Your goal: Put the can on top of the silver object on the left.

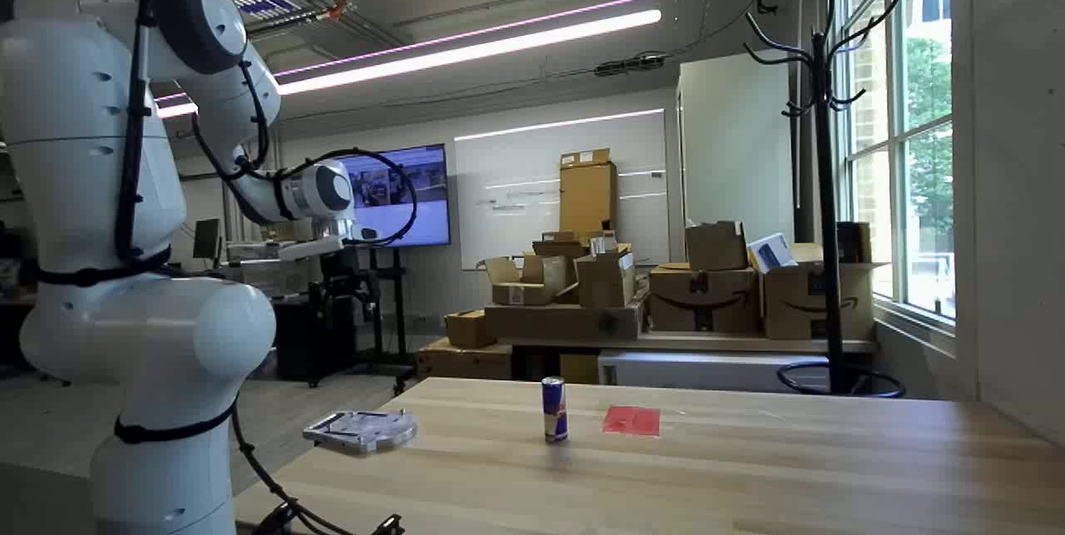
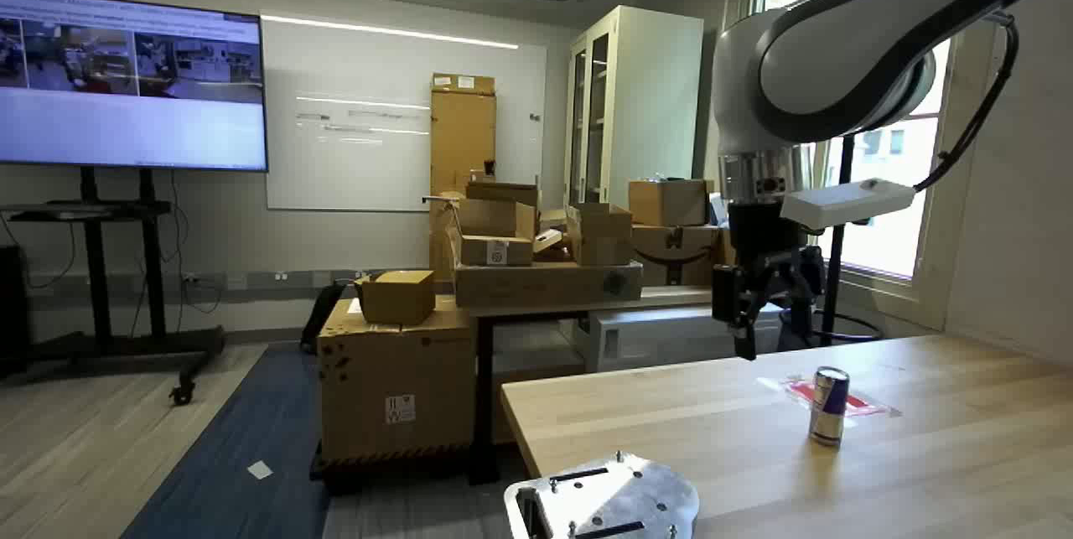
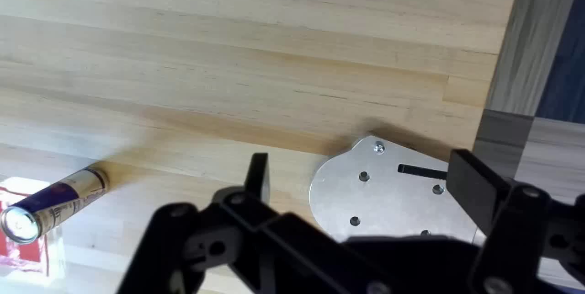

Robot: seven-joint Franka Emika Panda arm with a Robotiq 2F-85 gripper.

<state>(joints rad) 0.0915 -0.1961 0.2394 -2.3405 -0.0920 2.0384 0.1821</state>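
Note:
The can (image 1: 555, 410) is a slim dark blue and silver cylinder standing upright on the wooden table; it also shows in an exterior view (image 2: 828, 406) and at the left of the wrist view (image 3: 55, 207). The silver object (image 1: 362, 430) is a flat metal plate with holes and slots near the table's edge, also in an exterior view (image 2: 624, 493) and the wrist view (image 3: 388, 202). My gripper (image 3: 359, 173) is open and empty, raised well above the table. In the wrist view the plate appears between its fingers, partly hidden by them. The gripper also shows in both exterior views (image 1: 345, 298) (image 2: 773, 329).
A flat red item (image 1: 631, 420) lies taped to the wooden table (image 1: 749, 477) beside the can. The table's edge runs close to the plate. Cardboard boxes (image 1: 703, 298) and a black coat rack (image 1: 824, 210) stand behind the table. A black cable (image 1: 266, 477) hangs near the arm's base.

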